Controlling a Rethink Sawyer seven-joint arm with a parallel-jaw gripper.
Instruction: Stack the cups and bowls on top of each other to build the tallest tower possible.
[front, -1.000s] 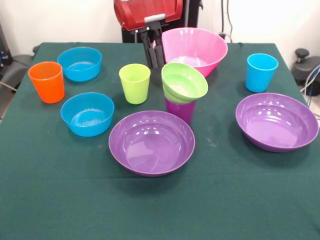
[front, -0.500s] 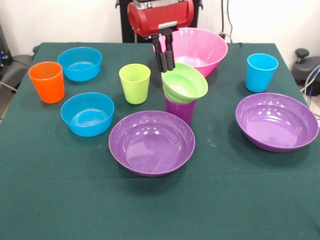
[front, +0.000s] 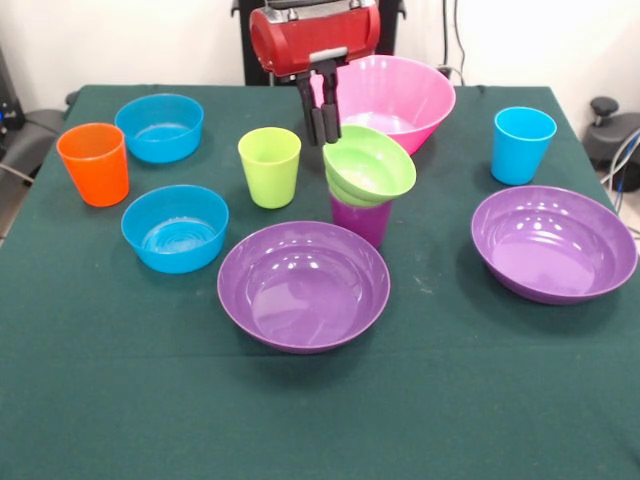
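The gripper (front: 324, 122) hangs from the red arm (front: 314, 36) above the table's (front: 100, 400) green cloth, its two dark fingers (front: 318, 124) pointing down and pressed almost together, with nothing between them. Just below and right of its tips, as the picture shows it, the green bowl (front: 370, 164) sits tilted on the purple cup (front: 362, 220), its mouth leaning toward the camera and to the right; the fingertips look very close to the bowl's upper left rim, but whether they touch it I cannot tell. Behind the gripper and to its right stands the big pink bowl (front: 392, 98), partly hidden by the arm and by the green bowl. Left of the gripper, near but apart, the lime cup (front: 270, 166) stands upright. Farther left are the two blue bowls, one far back (front: 159, 127) and one nearer the camera (front: 175, 228), with the orange cup (front: 94, 163) upright at the far left beside them. In front of the gripper, past the purple cup, lies one wide purple bowl (front: 303, 285), open side up and empty. Well off to the right lies the second purple bowl (front: 554, 243), also empty, and behind it the light blue cup (front: 522, 145) stands upright near the table's right edge. Only the green bowl rests on another piece.
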